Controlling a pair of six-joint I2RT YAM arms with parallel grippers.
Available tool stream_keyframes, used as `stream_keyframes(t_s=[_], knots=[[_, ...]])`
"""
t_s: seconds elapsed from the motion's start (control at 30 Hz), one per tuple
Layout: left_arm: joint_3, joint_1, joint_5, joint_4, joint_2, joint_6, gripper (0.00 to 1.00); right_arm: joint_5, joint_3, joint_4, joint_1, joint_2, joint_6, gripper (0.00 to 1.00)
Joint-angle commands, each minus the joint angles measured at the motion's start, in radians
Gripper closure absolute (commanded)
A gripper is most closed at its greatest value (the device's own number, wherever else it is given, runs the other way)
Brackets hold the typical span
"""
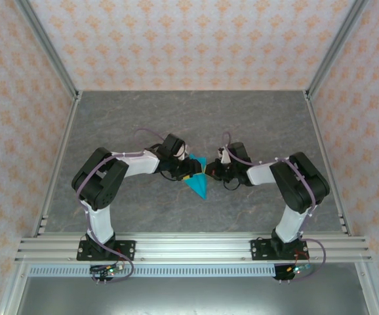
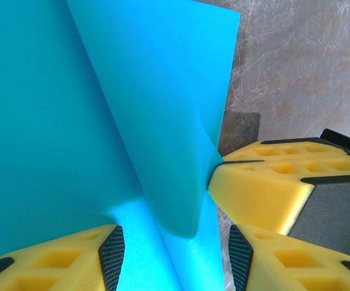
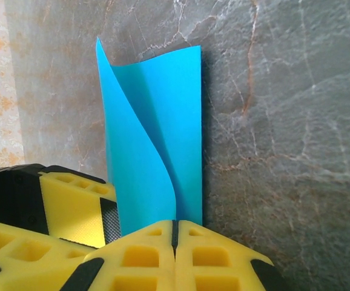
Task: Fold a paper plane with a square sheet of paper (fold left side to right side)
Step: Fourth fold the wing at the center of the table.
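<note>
Cyan paper half-folded on grey table, right gripper pinching its edge (jaws pressed together), left gripper spread, paper between its 2 fingers

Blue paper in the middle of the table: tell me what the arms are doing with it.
Both arms meet mid-table over the cyan paper, which lies part-folded into a pointed shape on the table. The right gripper is shut on one edge of it, where a flap curls over. The left gripper has its jaws apart, with the paper passing between them unpinched. The plane is not yet finished.
</note>
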Motion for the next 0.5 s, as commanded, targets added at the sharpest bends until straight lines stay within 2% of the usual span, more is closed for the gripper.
stream_keyframes(t_s=[0.0, 0.47], knots=[[-0.005, -0.010, -0.040, -0.038, 0.009, 0.001, 0.47, 0.035, 0.027, -0.033, 0.010, 0.021, -0.037, 1.00], [-0.007, -0.011, -0.040, -0.038, 0.012, 0.003, 0.47, 0.088, 0.043, -0.121, 0.017, -0.003, -0.083, 1.00]])
